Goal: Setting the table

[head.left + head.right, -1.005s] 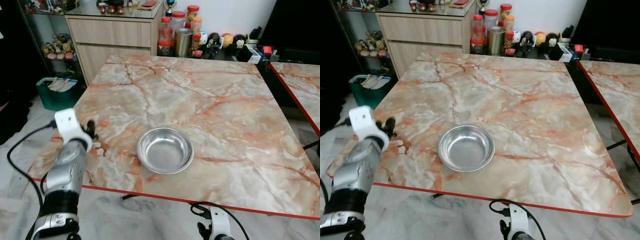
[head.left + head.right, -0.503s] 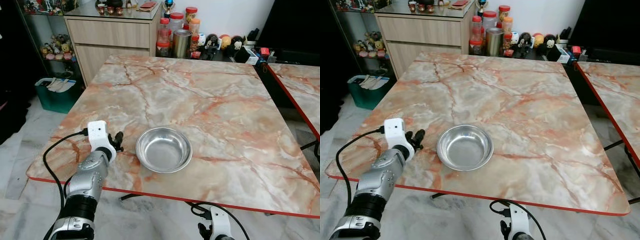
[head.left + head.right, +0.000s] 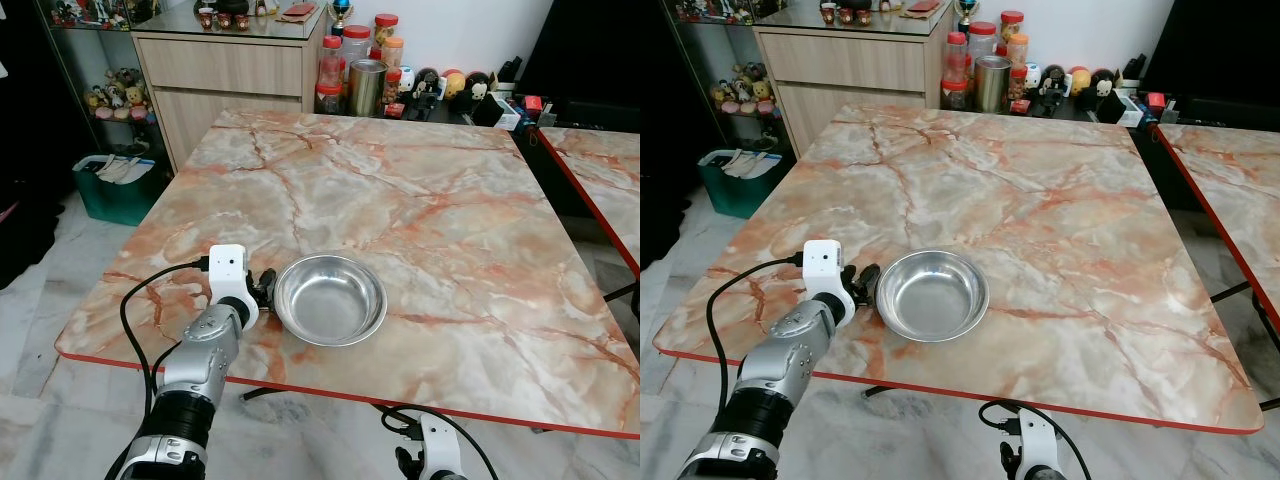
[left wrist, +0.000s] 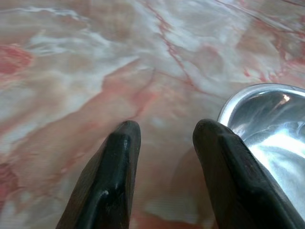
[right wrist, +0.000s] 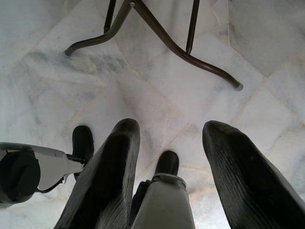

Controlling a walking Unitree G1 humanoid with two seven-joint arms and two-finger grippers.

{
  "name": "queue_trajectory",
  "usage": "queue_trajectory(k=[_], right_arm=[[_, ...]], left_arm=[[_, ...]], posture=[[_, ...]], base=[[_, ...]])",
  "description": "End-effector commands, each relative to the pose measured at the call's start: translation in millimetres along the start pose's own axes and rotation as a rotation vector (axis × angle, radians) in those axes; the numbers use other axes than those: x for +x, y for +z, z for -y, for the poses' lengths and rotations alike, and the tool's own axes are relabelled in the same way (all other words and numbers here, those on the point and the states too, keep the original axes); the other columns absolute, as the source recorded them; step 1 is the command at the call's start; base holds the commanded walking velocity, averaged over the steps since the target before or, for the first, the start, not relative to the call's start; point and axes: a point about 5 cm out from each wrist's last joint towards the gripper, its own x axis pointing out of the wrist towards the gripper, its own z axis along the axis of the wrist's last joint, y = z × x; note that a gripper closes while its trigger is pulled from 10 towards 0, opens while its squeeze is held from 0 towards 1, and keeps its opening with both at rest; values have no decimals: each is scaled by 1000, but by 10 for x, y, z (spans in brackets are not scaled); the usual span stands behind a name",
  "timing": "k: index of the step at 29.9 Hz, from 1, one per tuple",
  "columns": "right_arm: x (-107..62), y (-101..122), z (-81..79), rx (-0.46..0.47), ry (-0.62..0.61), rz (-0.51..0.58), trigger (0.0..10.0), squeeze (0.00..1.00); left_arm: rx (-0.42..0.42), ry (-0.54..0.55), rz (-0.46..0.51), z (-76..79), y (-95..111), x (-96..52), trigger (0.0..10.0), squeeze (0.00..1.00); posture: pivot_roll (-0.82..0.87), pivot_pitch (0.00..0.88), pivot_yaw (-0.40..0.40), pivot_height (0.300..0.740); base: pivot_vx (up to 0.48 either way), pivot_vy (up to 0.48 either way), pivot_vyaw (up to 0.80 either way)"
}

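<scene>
Left claw (image 4: 162,131), fingers parted, rests low over the marble table (image 3: 450,200) near its front edge, just beside the steel bowl (image 3: 330,299); right claw (image 5: 167,133) hangs open above the floor (image 5: 157,76).

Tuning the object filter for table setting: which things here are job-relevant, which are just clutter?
In play:
- steel bowl on the marble table
- left gripper, open, at the bowl's left rim
- right gripper, open, hanging over the floor

Clutter:
- jars and canister behind the table
- figurines
- green bin on the floor
- wooden cabinet
</scene>
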Motion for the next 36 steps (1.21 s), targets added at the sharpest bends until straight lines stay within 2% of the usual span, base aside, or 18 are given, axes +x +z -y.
queue_trajectory(k=[1,9,17,18,20,21,23,24,26,27,28,29,32,33,34,35,36], right_arm=[[-4,-9,12,5,-6,2,10000,0],[-1,8,14,9,-8,6,10000,0],[-1,7,14,13,-9,7,10000,0],[-3,-1,15,12,-9,4,10000,0],[-4,-4,16,12,-9,4,10000,0],[-4,-2,18,12,-10,5,10000,0],[-3,-1,19,13,-10,5,10000,0],[-3,1,18,12,-9,6,10000,0],[-3,2,17,10,-9,6,10000,0],[-3,0,13,9,-8,6,10000,0],[-3,0,13,9,-8,6,10000,0],[-2,-1,7,8,-7,5,10000,0],[-1,-2,0,6,-5,5,10000,0],[-1,-1,-2,5,-5,5,10000,0],[-1,-1,-2,5,-5,5,10000,0],[0,0,-5,3,-4,5,10000,0],[0,1,-6,4,-3,5,10000,0]], left_arm=[[25,-21,2,54,15,11,10000,0],[44,-68,-10,143,-2,13,10000,0],[42,-68,-16,136,-10,2,10000,0],[37,-33,8,62,12,-22,10000,0],[30,-15,25,28,32,-31,10000,0],[24,45,86,-69,120,-43,10000,0],[25,68,110,-104,155,-48,10000,0],[55,160,187,-274,284,-86,10000,0],[84,238,233,-433,372,-127,10000,0],[113,299,249,-574,409,-167,10000,0],[113,299,249,-574,409,-167,10000,0],[178,389,251,-785,446,-231,10000,0],[231,492,246,-1055,481,-328,10000,0],[305,563,230,-1240,491,-407,10000,0],[305,563,230,-1240,491,-407,10000,0],[376,653,204,-1464,479,-525,10000,0],[405,703,185,-1590,458,-602,10000,0]], posture=[[47,0,-29,740],[47,0,-26,740],[47,0,-26,740],[47,0,-26,740],[47,0,-26,740],[50,1,-27,740],[50,1,-27,740],[52,0,-28,740],[52,0,-28,740],[58,0,-29,740],[58,0,-29,740],[58,0,-28,740],[61,0,-25,740],[63,0,-23,740],[63,0,-23,740],[61,0,-21,740],[60,0,-19,740]], base=[[0,0,0],[0,0,0],[0,0,0],[0,0,0],[0,0,0],[0,0,0],[0,0,0],[0,0,0],[0,0,0],[0,0,0],[0,0,0],[0,0,0],[0,0,0],[0,0,0],[0,0,0],[0,0,0],[0,0,0]])
